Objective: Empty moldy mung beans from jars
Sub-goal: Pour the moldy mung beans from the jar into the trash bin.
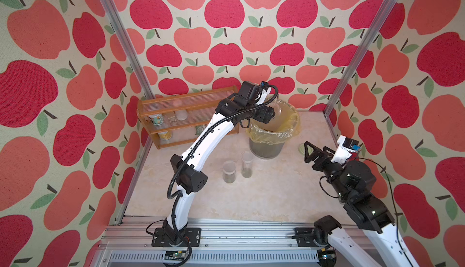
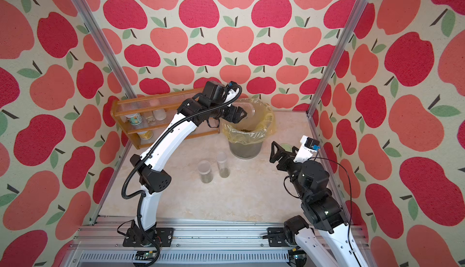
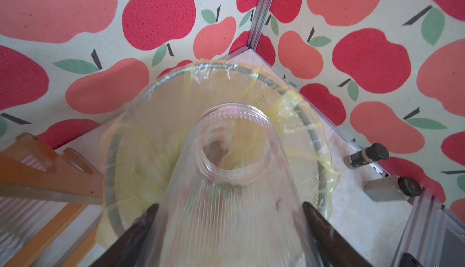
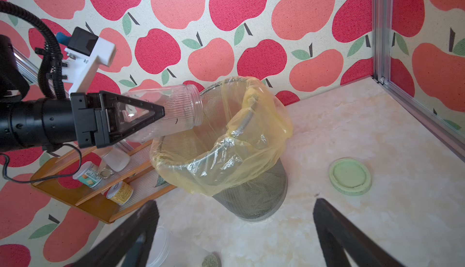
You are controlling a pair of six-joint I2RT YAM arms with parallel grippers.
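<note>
Starting at the left, a wooden rack (image 1: pixel 188 94) holding cans stands at the back. Beside it the left claw (image 3: pixel 229 213) is clamped on the wide ribbed jar (image 4: pixel 181 109), which is held on its side with its open mouth over the bin (image 1: pixel 266 150) and its yellow bag. Mung beans (image 2: pixel 247 129) lie inside the bin. Nearer on the table (image 1: pixel 251 197), the short jar (image 1: pixel 229 171) and tall jar (image 1: pixel 247 163) stand upright close together, with beans at their bottoms. Farther right lies the pale green lid (image 4: pixel 350 177). The right claw (image 1: pixel 317 150) hovers with its fingers wide apart, holding nothing.
</note>
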